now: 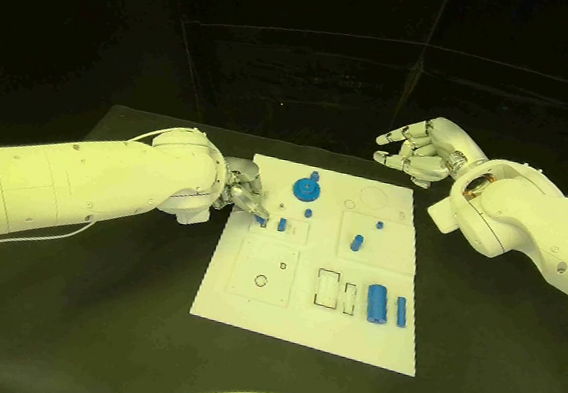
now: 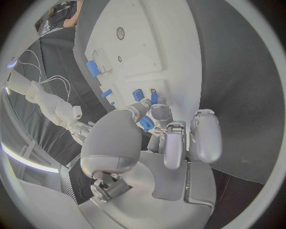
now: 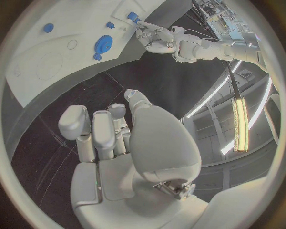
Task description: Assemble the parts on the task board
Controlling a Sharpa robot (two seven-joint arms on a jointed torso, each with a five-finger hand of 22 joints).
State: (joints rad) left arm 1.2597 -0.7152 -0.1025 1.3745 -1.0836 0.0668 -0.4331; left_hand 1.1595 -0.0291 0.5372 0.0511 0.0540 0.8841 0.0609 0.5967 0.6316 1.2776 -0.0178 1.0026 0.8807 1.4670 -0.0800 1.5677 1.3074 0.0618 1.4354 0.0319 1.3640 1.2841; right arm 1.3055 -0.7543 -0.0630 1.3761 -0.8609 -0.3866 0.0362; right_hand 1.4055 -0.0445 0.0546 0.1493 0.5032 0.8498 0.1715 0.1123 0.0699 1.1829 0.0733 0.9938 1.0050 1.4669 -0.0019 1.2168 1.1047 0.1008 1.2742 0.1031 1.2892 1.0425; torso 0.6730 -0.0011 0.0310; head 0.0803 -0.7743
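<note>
The white task board lies in the middle of the black table. My left hand reaches over the board's left edge and pinches a small blue part between thumb and finger, low over the board. Two more small blue parts stand just beyond its fingertips. A blue gear sits near the board's far edge, and a blue cylinder lies beside a thin blue bar on the near right. My right hand hovers beyond the board's far right corner, fingers loosely bent, holding nothing.
Other small blue parts stand around the board's middle. Near its front left the board has a square recess with a round hole, with narrow slots to the right. Bare black table surrounds the board.
</note>
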